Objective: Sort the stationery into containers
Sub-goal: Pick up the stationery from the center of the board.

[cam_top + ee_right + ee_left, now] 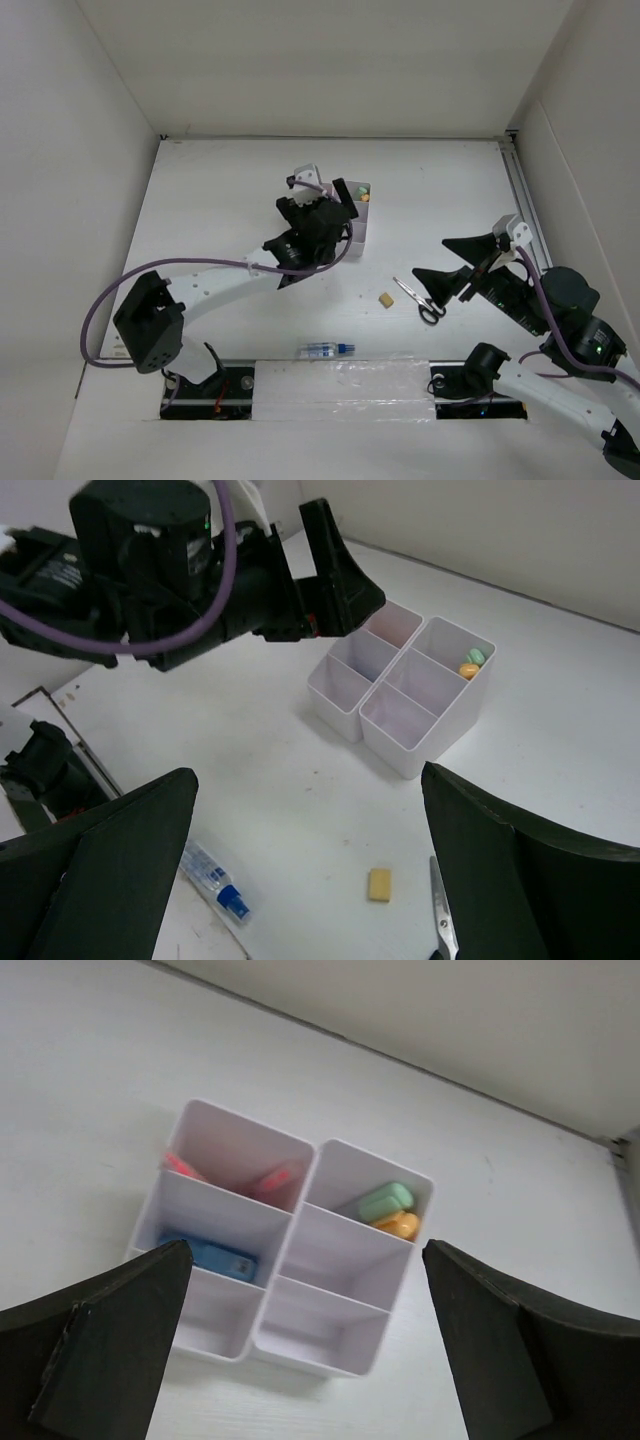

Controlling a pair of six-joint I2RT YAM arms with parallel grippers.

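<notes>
**Flat, bright light; sharp centres, blurred foregrounds**

The overhead view is bright and evenly lit from above. The white table (230, 200) and walls are close to washed out, and shadows are faint and soft-edged. A glossy strip (340, 385) along the near edge catches mild, patchy glare. In both wrist views the dark fingers (100, 1350) (100, 870) at the lower corners are out of focus and nearly featureless. The white organizer (285, 1250) further off is fairly sharp, with lilac-grey shading inside its compartments. Fine detail on the scissors (420, 300) is lost overhead.
</notes>
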